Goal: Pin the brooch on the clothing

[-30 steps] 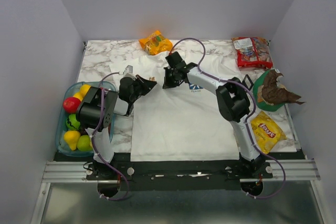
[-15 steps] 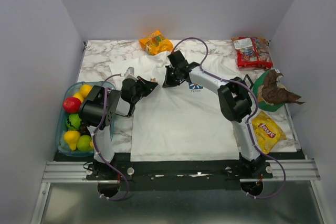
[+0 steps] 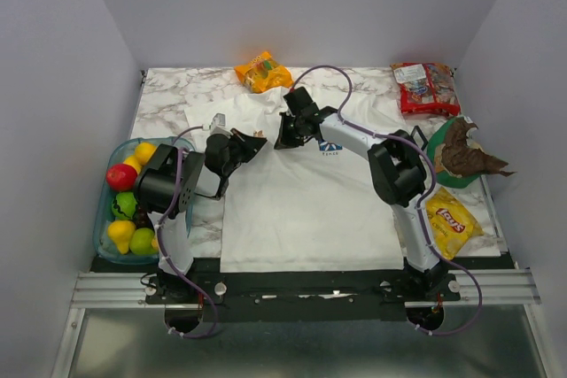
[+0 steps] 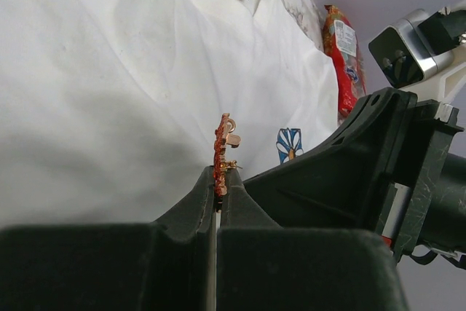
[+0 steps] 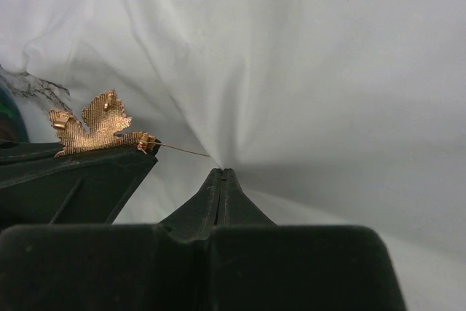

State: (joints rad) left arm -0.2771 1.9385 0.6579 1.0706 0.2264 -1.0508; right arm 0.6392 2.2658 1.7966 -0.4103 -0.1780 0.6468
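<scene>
The brooch (image 4: pixel 220 152), a small red-and-gold leaf, stands on edge, clamped between the closed fingers of the left gripper (image 4: pixel 218 180). It is held just above the white T-shirt (image 4: pixel 109 71), to the left of the shirt's blue-and-white daisy emblem (image 4: pixel 290 143), with its bare pin jutting out toward the emblem side. Between brooch and emblem, the right gripper (image 5: pixel 220 174) is closed on a raised pinch of the shirt's cloth, the fabric drawn into a tented fold at its tips. In the right wrist view the pin's point sits just short of that fold, apparently not yet through it. The step in hand looks to be the piercing: cloth lifted and presented, needle lined up. The next move likely calls for the left arm to ease the pin sideways through the held fold without bending the thin wire, while the right arm holds the cloth taut, and then for the clasp to be closed. Well beyond the emblem, past the collar, lies an orange snack bag (image 3: pixel 262 72).
</scene>
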